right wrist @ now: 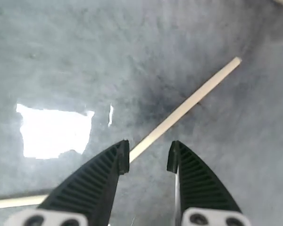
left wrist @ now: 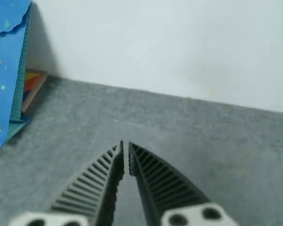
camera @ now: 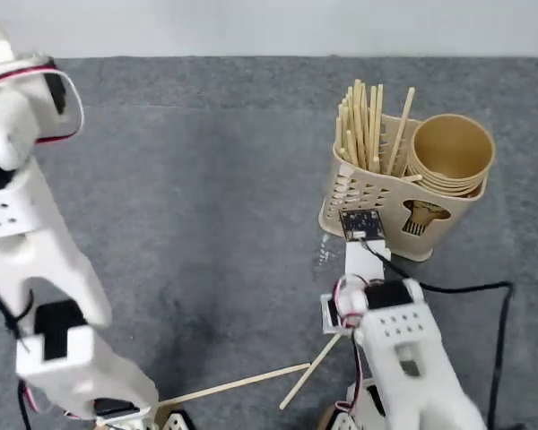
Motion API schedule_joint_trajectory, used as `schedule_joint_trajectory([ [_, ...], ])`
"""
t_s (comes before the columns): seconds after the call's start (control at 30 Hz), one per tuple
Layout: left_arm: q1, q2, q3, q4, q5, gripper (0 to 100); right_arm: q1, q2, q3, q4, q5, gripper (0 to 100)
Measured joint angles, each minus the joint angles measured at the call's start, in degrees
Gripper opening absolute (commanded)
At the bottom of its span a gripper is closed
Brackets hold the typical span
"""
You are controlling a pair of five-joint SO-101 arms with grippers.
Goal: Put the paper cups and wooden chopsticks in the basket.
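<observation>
- I am working the chopstick step; the right gripper (right wrist: pixel 148 153) is hanging open just above a pale wooden chopstick (right wrist: pixel 188 106), its jaws standing either side of the stick and gripping nothing.
- The next move, as I am judging it, is calling for a straight drop until the jaws are straddling the stick, then a firm close; the stick is lying slantwise to the jaws, so a small wrist turn may be needed, or it could roll away.
- A second loose chopstick (right wrist: pixel 19 201) is lying near the first, on the grey felt-like table cover (camera: pixel 206 179); it is waiting its turn.
- The high view is giving me what the wrist views are not: the loose pair (camera: pixel 312 371) (camera: pixel 238 383) lying at the near edge beside the right arm (camera: pixel 399 340), and, farther off, the beige slotted plastic basket (camera: pixel 359 193) already holding stacked tan paper cups (camera: pixel 453 148) and a bundle of wooden chopsticks (camera: pixel 363 121).
- The left arm (camera: pixel 36 242) is standing well apart; the left gripper (left wrist: pixel 125 149) is showing its jaws all but closed on nothing, pointing at a blue paper bag (left wrist: pixel 7 70) and a white wall (left wrist: pixel 179 47).
</observation>
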Motion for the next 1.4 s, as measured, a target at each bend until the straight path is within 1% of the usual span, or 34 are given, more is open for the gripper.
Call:
schedule_joint_trajectory([
  [0.17,-1.3,-8.9,13.4,0.0,-0.7,2,0.0,10.6,-4.0,-1.7,-1.4,15.5],
  [0.3,-3.5,-14.3,23.9,-0.2,-0.7,2,-0.1,14.8,-4.1,-5.8,-1.7,15.4],
  [0.37,-4.7,-16.8,29.6,-1.3,-0.7,2,-0.1,16.4,-4.1,-7.5,-3.1,15.4],
  [0.5,-5.4,-22.1,41.3,-5.4,-3.3,2,1.0,19.6,-4.2,-11.2,-4.4,15.4],
  [0.6,-5.9,-26.5,49.8,-9.5,-3.8,2,1.1,22.0,-5.3,-11.7,-4.4,15.2],
  [0.67,-6.6,-29.9,55.4,-12.2,-3.8,2,1.1,23.8,-6.4,-11.7,-4.6,10.9],
  [0.73,-7.3,-33.2,60.7,-14.9,-3.8,2,1.2,25.6,-7.6,-11.7,-4.7,2.0],
  [0.77,-7.5,-35.1,63.4,-16.1,-3.6,2,1.8,26.3,-8.1,-11.7,-4.7,0.1],
  [0.83,-7.6,-38.3,68.8,-18.4,-4.0,2,2.0,27.7,-9.2,-11.7,-4.7,2.8],
  [0.9,-7.9,-41.4,74.3,-21.1,-4.0,2,2.0,28.9,-10.8,-11.7,-4.6,0.6],
  [1.07,-7.9,-48.2,86.8,-26.6,-5.3,2,1.8,30.7,-13.0,-11.8,-4.7,0.8],
  [1.13,-8.0,-50.5,90.8,-28.3,-5.3,2,0.4,30.9,-13.6,-12.0,-4.7,0.8],
  [1.23,-8.1,-53.5,95.6,-30.0,-5.5,2,-2.9,31.7,-15.3,-12.7,-7.2,0.8],
  [1.4,-8.1,-57.5,100.3,-30.4,-5.5,2,-9.8,31.9,-17.3,-13.7,-8.4,0.8],
])
